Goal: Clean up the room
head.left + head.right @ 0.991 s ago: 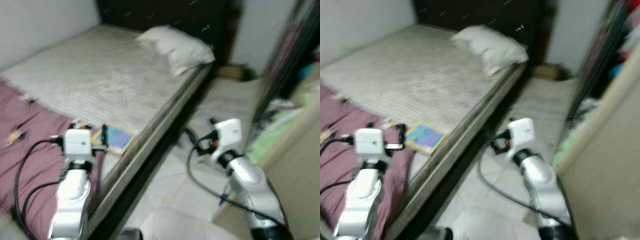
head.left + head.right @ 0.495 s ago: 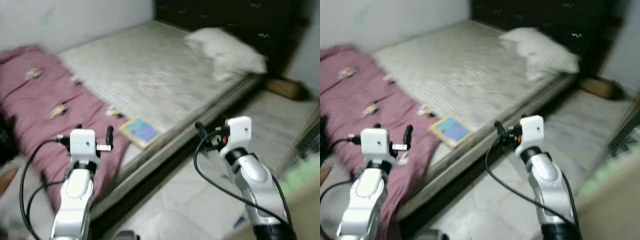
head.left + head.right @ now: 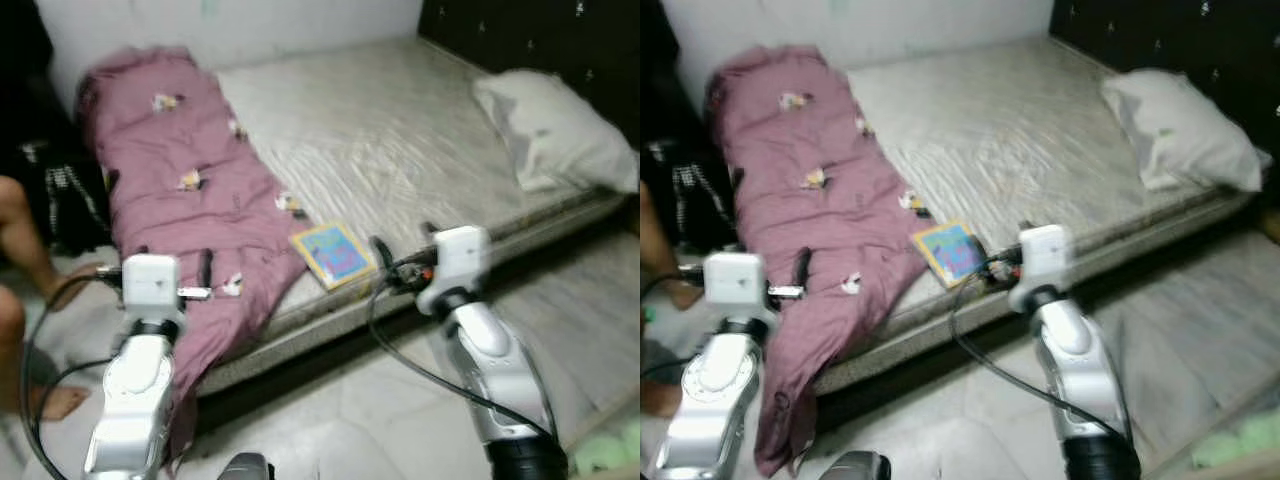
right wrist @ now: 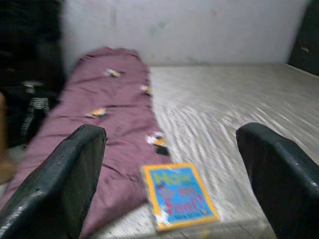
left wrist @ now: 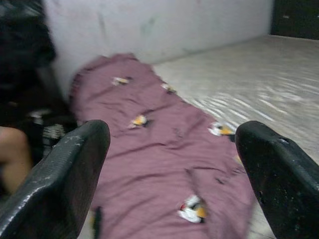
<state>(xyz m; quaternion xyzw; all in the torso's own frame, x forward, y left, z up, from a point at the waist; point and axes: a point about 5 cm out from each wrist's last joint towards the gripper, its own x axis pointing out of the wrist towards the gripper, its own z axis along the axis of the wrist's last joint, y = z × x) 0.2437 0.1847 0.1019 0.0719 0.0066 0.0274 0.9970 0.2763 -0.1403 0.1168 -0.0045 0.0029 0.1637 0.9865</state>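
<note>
A mauve blanket (image 3: 190,190) with small printed figures lies along the left part of the bed and hangs over its near edge. A colourful book (image 3: 333,254) rests on the bare mattress (image 3: 400,130) by the near edge, beside the blanket. A white pillow (image 3: 550,130) sits at the head end on the right. My left gripper (image 3: 170,268) is open in front of the hanging blanket, holding nothing. My right gripper (image 3: 400,250) is open just short of the bed's edge, close to the book (image 4: 180,195).
A person's bare leg (image 3: 25,250) and foot show at the far left on the floor, next to dark bags (image 3: 60,190). A dark headboard (image 3: 540,35) stands at the right. Pale tiled floor (image 3: 330,420) runs along the bed's near side.
The camera has swung left, so the bed has shifted right in view and the whole blanket and the person's leg have come in. Both grippers stay open and raised.
</note>
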